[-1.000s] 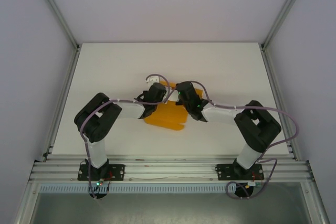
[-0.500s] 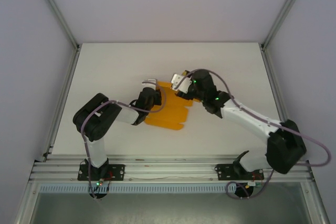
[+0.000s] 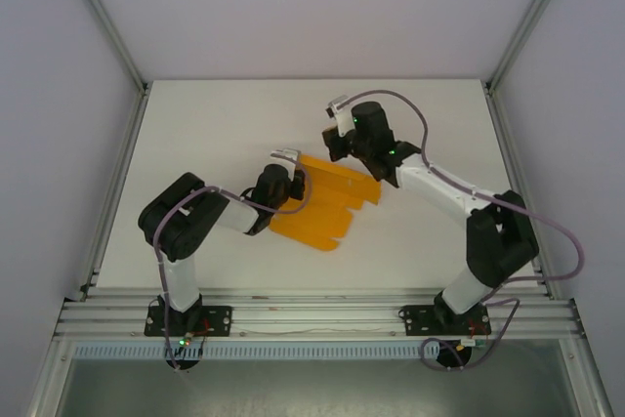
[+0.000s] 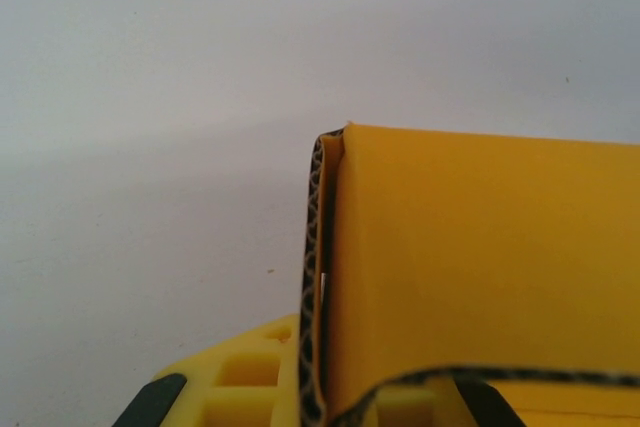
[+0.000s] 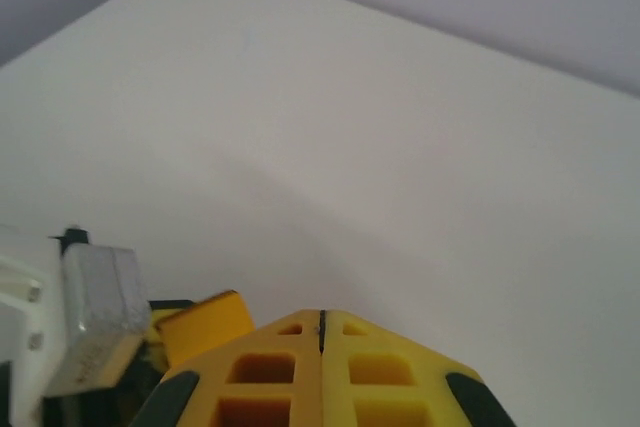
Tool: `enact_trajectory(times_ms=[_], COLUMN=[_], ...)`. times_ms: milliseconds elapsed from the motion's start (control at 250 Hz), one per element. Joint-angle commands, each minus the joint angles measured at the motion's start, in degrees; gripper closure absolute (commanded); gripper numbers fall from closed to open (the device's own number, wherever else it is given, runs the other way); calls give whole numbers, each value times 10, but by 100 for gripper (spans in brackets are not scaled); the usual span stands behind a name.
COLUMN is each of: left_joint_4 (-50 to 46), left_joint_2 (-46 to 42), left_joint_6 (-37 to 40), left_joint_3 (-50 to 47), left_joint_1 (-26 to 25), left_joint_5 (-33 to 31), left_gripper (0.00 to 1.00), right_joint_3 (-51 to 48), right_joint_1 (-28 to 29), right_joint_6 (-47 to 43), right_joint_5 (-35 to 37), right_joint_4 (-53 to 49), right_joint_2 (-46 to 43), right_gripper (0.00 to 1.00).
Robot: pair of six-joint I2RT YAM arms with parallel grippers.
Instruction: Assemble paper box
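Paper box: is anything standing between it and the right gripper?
Nothing visible does. The right gripper, shut, hangs just past the far edge of the paper box over bare table; the left gripper is shut on the box's left end.

Overhead camera looks down from behind; 2 wrist cameras look forward, low over the same table (image 3: 195,124).

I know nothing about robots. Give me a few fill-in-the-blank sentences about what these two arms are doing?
1. The left hand is ___ on the paper box's edge.
2. The right hand, fingers together, holds ___.
3. Beneath the paper box is a ___ table.
Missing words: shut; nothing; white.
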Motion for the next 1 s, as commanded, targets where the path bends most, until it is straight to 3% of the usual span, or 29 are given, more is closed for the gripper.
enact_trajectory(times_ms=[0, 188, 380, 612, 732, 827, 995], left_joint_4=[5, -3, -8, -15, -25, -41, -71], left_joint_2=[16, 16, 16, 27, 23, -2, -10], left_joint_6=[13, 22, 23, 3, -4, -1, 2], left_joint_3=[3, 5, 8, 1, -16, -21, -14], left_joint_1=[-1, -4, -6, -6, -6, -6, -6], left_joint_5=[7, 1, -9, -14, -17, -12, -28], left_gripper=[100, 100, 100, 84, 83, 73, 71], right_joint_3=[28, 28, 41, 2, -40, -61, -64], right_joint_1=[1, 2, 6, 25, 53, 52, 52], right_joint_6=[78, 110, 96, 37, 9, 32, 38], right_joint_5=[-88, -182, -205, -102, -36, -31, -31], right_joint_4=[-30, -19, -43, -121, -111, -80, -66], right_joint_2=[25, 85, 126, 154, 149, 146, 138], right_gripper=[100, 100, 100, 100, 100, 100, 100])
